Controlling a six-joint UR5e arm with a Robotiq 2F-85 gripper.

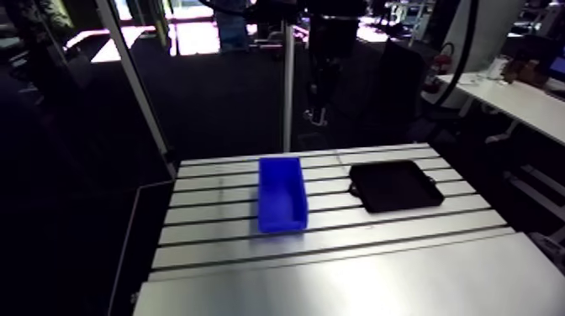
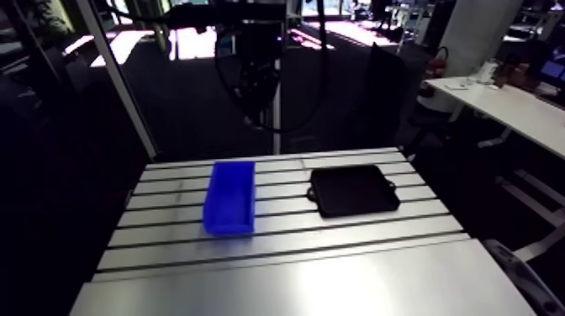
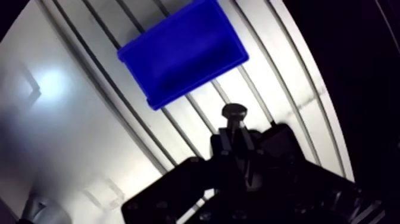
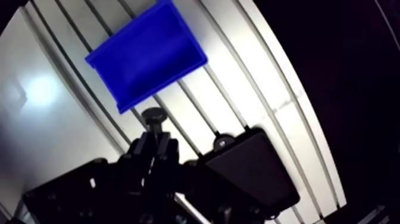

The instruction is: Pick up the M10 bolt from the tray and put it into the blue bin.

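Observation:
In the wrist view my gripper (image 3: 237,140) is shut on a dark bolt (image 3: 234,112). The bolt's round head sticks out just past the fingertips. It hangs high above the slotted table, with the blue bin (image 3: 184,50) ahead of it and open side up. Its inside looks bare. The black tray (image 4: 250,167) lies beside and partly under the gripper. In the arm view the blue bin (image 1: 282,193) stands at the table's middle with the black tray (image 1: 395,185) to its right. The gripper (image 2: 252,80) hangs dark, well above the table's far edge.
The slotted aluminium table (image 1: 378,277) has a smooth wide plate along its near side. A slanted metal post (image 1: 134,76) rises at the table's far left corner and a vertical post (image 1: 288,92) stands behind the bin.

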